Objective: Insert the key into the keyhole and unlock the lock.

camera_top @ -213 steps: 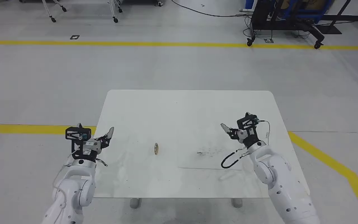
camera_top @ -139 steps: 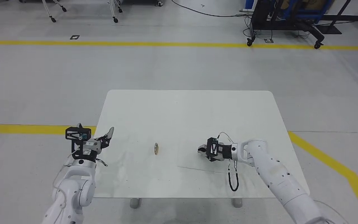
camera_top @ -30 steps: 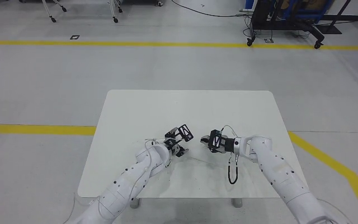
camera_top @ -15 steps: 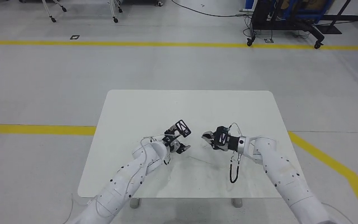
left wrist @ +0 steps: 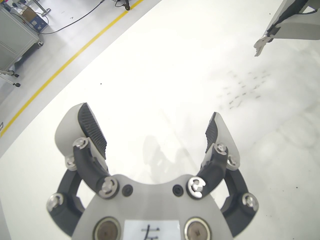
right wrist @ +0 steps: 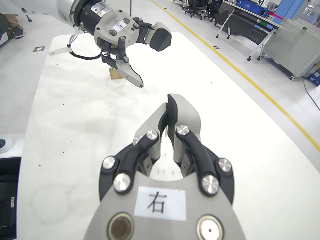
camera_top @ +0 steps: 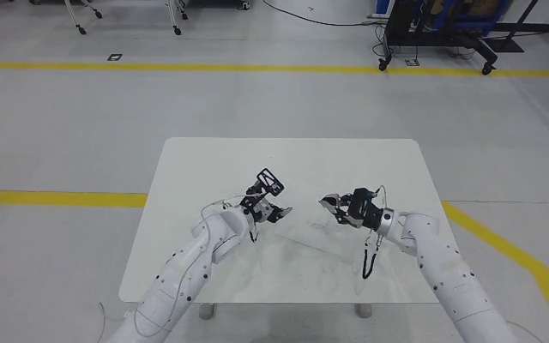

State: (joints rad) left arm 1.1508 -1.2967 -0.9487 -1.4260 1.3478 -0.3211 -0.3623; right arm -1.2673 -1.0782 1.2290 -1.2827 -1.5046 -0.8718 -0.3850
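Left arm (camera_top: pixel 210 244) swung in over table (camera_top: pixel 360 163), right jaws closed on key (left wrist: pixel 260 47), lifted

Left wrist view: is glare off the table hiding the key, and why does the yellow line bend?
Left wrist view: the table glares white mid-frame, yet the key and the grey scuffs near it show plainly; the yellow line bows from wide-angle distortion. Right wrist view: even light, no glare on the lock.

Both arms angled inward, claws facing each other, apart: left claw (left wrist: pixel 150 112), fingers spread wide; right claw (right wrist: pixel 171 100), fingers pinched together on the key (left wrist: pixel 260 47)
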